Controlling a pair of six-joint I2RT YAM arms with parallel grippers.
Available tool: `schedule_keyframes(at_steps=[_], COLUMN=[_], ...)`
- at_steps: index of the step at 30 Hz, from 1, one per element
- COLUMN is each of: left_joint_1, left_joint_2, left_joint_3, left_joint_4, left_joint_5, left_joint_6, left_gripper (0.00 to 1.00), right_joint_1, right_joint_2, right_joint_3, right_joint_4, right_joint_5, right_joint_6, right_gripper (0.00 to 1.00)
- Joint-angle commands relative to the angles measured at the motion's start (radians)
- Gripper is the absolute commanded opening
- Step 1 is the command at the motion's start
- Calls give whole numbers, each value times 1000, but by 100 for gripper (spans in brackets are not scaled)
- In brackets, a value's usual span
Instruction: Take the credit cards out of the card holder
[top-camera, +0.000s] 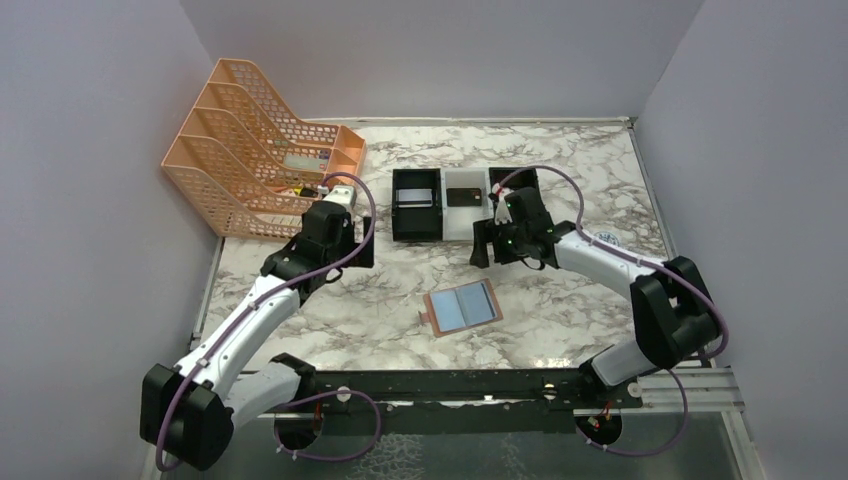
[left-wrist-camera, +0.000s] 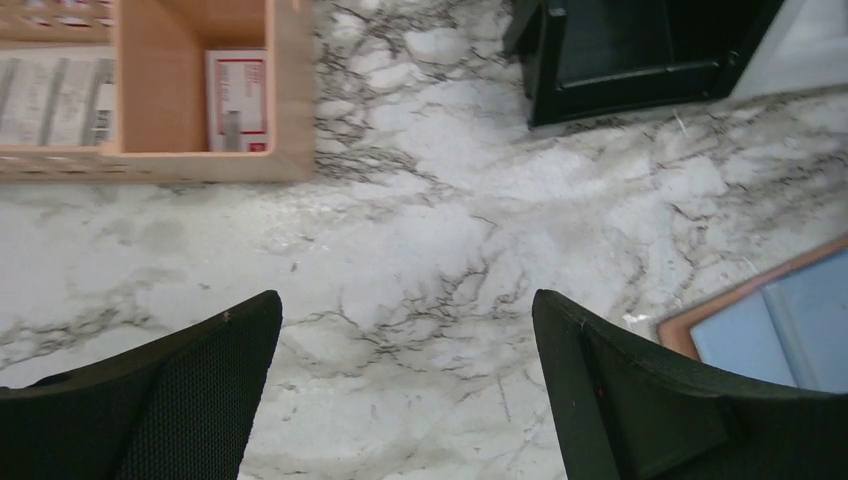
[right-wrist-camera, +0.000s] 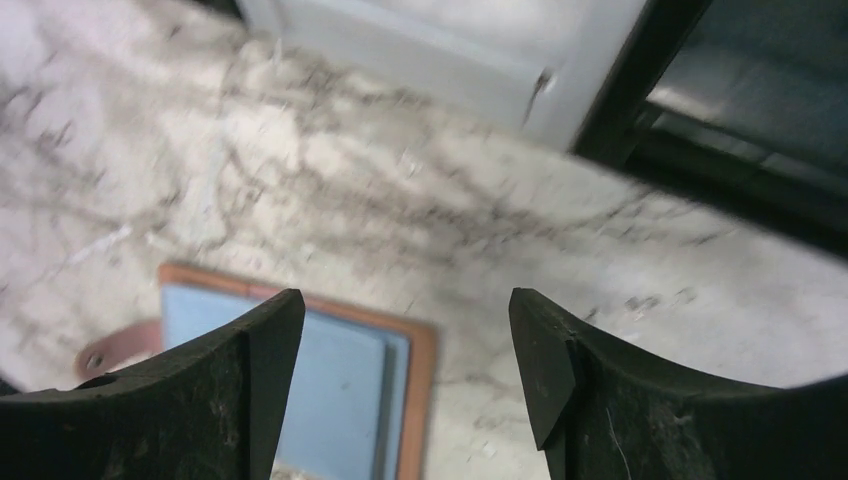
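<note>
Status: card holder (top-camera: 462, 310) lies open and flat just below centre of the top view, blue-grey lining up, tab on its left edge. No card visible on it or sticking out. Pockets are too small to check, so can't rule out one left inside.

Dark card (top-camera: 462, 197) sits in the white tray (top-camera: 463, 228), upper centre. A greyish card (top-camera: 415, 195) looks to be in the black tray (top-camera: 398, 215) just left of it. The tray on the right is mostly hidden behind the arm.

Left gripper (left-wrist-camera: 405, 300) is spread wide and empty, over bare marble table (left-wrist-camera: 420, 200) between the orange file rack (left-wrist-camera: 190, 165) and the holder. Right gripper (right-wrist-camera: 405, 300) is also apart, nothing between the fingers, hovering between the trays and the holder.

My read: extraction mostly or fully done. What's left is confirming the pockets are empty.
</note>
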Motion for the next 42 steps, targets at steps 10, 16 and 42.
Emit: schedule_keyframes(at_steps=[10, 16, 42], left_joint_1=[-60, -284, -442], left_joint_2=[154, 200, 430], left_joint_3=[-111, -83, -92], left_joint_4=[377, 396, 359], left_joint_5=[676, 504, 269], left_joint_6=[-314, -403, -443], left_gripper=[91, 81, 35], right_joint_1=[-2, -1, -3], right_joint_2=[-202, -242, -223], right_joint_3=[-312, -333, -439], right_joint_4=[175, 143, 222], right_joint_5=[-409, -364, -383], right_joint_6=[179, 187, 259], right_gripper=[61, 57, 47])
